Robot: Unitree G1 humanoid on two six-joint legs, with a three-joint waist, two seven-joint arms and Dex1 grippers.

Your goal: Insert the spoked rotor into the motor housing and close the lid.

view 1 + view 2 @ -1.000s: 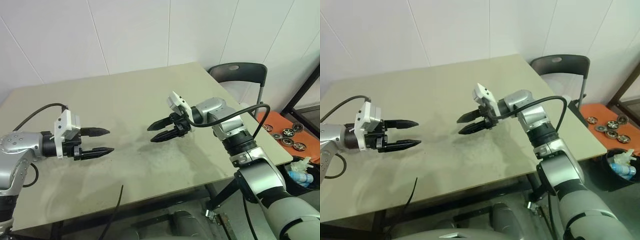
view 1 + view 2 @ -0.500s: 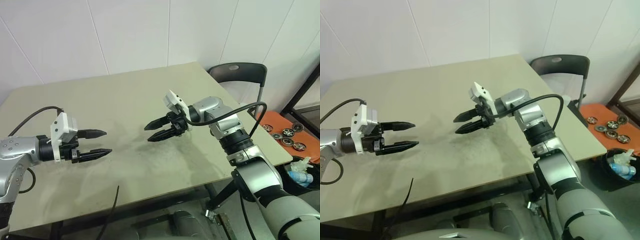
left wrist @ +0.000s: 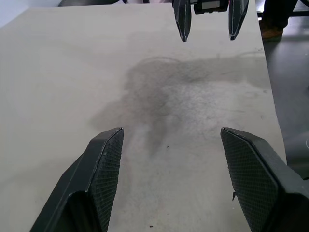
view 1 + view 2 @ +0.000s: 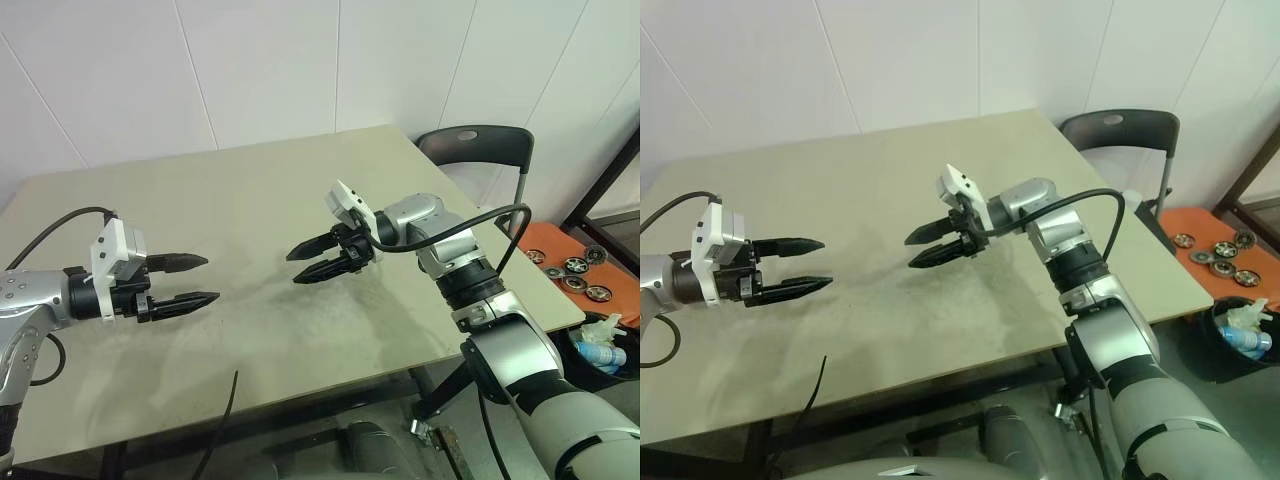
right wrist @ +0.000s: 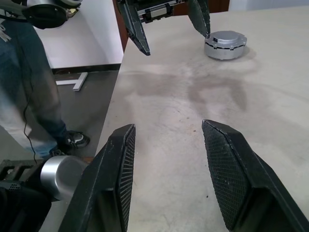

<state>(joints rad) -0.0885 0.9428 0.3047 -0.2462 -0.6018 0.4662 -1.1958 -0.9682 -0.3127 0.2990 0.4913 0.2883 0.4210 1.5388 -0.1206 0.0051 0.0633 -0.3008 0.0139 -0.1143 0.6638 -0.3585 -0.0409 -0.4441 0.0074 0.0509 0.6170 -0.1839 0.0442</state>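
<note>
Small parts and a bystander sit at the limits of view.

Far right, the round pieces (image 4: 575, 268) on the orange surface (image 4: 545, 245) are too small to tell apart. In the right wrist view a person (image 5: 29, 72) is cut off above the legs, and the top edge crops the left gripper (image 5: 175, 42), one finger overlapping a silver-grey puck (image 5: 225, 44). The left wrist view crops the right gripper (image 3: 208, 38) to its fingertips.

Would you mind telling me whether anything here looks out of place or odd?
Two things. A dark smudged patch stains the table between the open left gripper and right gripper. And several small round wheel-like parts lie on an orange surface off the table, to the robot's right, away from both grippers.
</note>
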